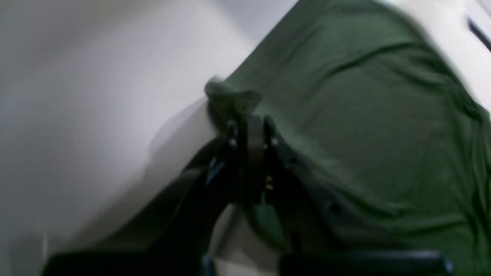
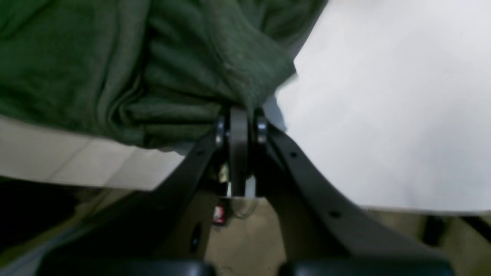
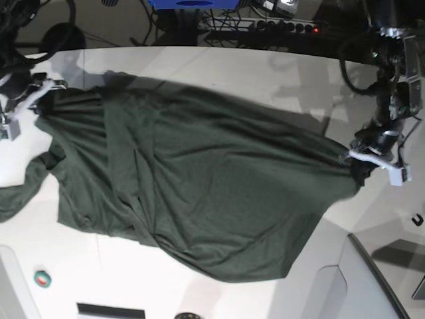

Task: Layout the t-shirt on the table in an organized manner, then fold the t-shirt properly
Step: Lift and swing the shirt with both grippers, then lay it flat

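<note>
The dark green t-shirt (image 3: 199, 193) lies stretched and wrinkled across the white table (image 3: 219, 66), one sleeve trailing off at the left. At the shirt's right end my left gripper (image 3: 360, 166) is shut on a bunched corner of fabric. The left wrist view shows those jaws (image 1: 249, 120) pinched together on a tuft of the t-shirt (image 1: 364, 115) above the table (image 1: 115, 96). My right gripper (image 3: 38, 94) holds the shirt's far left corner. Seen from the right wrist, that gripper (image 2: 239, 117) is shut on gathered folds of the t-shirt (image 2: 153, 69) near the table (image 2: 383, 115) edge.
A grey angled panel (image 3: 372, 279) sits at the table's front right corner. A small round teal and red object (image 3: 42, 278) lies at the front left, beside a dark slot (image 3: 109, 310). Cables and a power strip (image 3: 272, 25) run behind the table.
</note>
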Robot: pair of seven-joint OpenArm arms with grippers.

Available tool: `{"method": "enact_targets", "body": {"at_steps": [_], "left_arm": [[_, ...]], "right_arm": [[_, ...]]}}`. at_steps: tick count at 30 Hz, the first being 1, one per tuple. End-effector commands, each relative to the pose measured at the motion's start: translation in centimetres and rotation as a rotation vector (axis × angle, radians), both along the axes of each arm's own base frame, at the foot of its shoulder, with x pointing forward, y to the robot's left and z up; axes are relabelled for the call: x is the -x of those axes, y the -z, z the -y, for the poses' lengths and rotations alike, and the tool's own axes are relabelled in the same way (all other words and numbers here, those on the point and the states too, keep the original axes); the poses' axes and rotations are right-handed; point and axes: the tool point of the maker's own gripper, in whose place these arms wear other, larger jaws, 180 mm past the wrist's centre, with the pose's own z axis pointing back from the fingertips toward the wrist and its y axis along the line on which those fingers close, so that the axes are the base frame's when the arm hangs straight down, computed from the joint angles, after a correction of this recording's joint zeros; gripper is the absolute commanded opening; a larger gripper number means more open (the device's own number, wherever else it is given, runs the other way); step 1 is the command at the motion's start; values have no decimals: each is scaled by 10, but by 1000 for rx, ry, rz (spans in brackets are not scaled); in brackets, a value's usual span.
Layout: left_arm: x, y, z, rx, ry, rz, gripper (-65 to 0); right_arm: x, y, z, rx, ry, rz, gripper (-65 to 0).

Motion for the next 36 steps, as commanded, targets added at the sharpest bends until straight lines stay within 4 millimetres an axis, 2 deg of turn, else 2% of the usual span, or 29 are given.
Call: {"method": "enact_targets", "body": {"at_steps": [1,4,9,13,15,17,19,21,24,25,26,27,28,29,30,32,33,36], "left_arm": [[2,-12,-6,-35,3,24,-650],[21,-31,-19,-75,-18,49,-650],[50,-56,-41,-139,-60,70,-650],[56,-65,-39,-161,-47,79,-650],[51,-69,-36,-159,-40,94,-650],[39,-77,-32,-144,-36,114,-650],[19,-93,-21,-115,-19,133,-650],[-6,-114,-13,-62,-35,181,-650],[-50,-148,-6,29,-71,261,-650],[-67,-154,1,76,-71,277,-650],[-89,-162,8,111,-64,293,-650],[-111,-166,12,121,-70,290,-650],[-134,-169,13,103,-83,274,-650],[-154,-169,18,85,-88,252,-586],[-168,-169,27,59,-77,236,-425],[-176,-169,31,25,-86,244,-118],[-175,-170,33,10,-96,272,0],[-155,-158,17,-44,-169,357,0]], "right_arm": [[1,-5,3,16,-5,8,-644],[23,0,19,47,15,-62,-644],[53,8,30,82,-2,-135,-644],[60,8,33,97,-11,-157,-644],[53,3,40,121,-24,-143,-644],[31,-6,39,137,-56,-104,-644],[4,-22,47,181,-83,-79,-644],[-30,-45,59,222,-79,-31,-642],[-89,-96,70,250,-48,117,-627],[-113,-110,68,239,-56,160,-596],[-139,-120,61,227,-97,177,-521],[-166,-124,54,221,-159,167,-398],[-191,-123,48,216,-212,133,-243],[-209,-121,42,221,-254,93,-89],[-217,-121,45,227,-257,80,0],[-222,-133,55,194,-207,173,0],[-219,-134,59,193,-189,207,0],[-207,-126,63,200,-173,214,0]]}}
